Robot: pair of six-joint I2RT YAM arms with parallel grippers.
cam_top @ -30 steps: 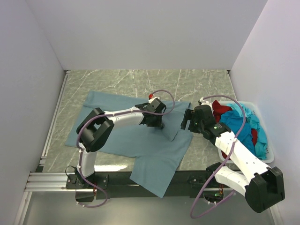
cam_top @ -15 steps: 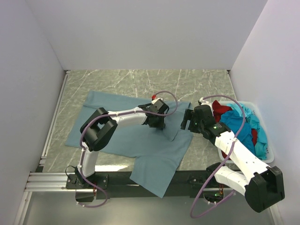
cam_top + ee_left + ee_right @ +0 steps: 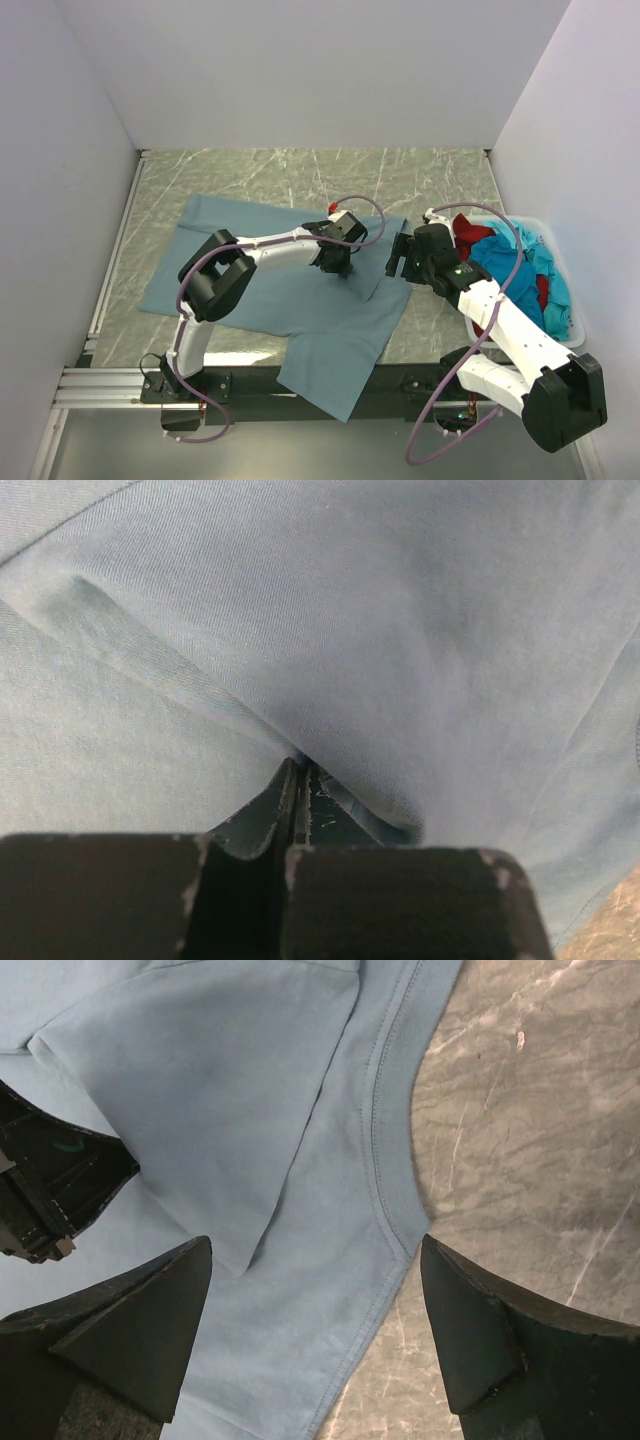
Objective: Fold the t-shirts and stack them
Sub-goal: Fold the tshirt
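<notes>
The grey-blue t-shirt [image 3: 290, 300] lies spread on the marble table, its near corner hanging over the front edge. My left gripper [image 3: 341, 266] is shut on a raised fold of it near its right side. In the left wrist view the jaws [image 3: 297, 778] are pressed together with cloth [image 3: 400, 630] draped over them. My right gripper [image 3: 397, 256] is open and empty just above the shirt's right edge. In the right wrist view it [image 3: 315, 1250] straddles the shirt's neckline seam [image 3: 385, 1160]. Turquoise [image 3: 515, 265] and dark red [image 3: 468, 232] t-shirts lie in the bin.
A white plastic bin [image 3: 577, 325] stands at the table's right side against the wall. Bare marble [image 3: 300, 175] lies beyond the shirt. White walls close in the left, back and right. The metal frame rail [image 3: 100, 385] runs along the front.
My left gripper has shifted slightly to the right, carrying the pinched fold of the grey-blue t-shirt with it. The right arm has barely moved.
</notes>
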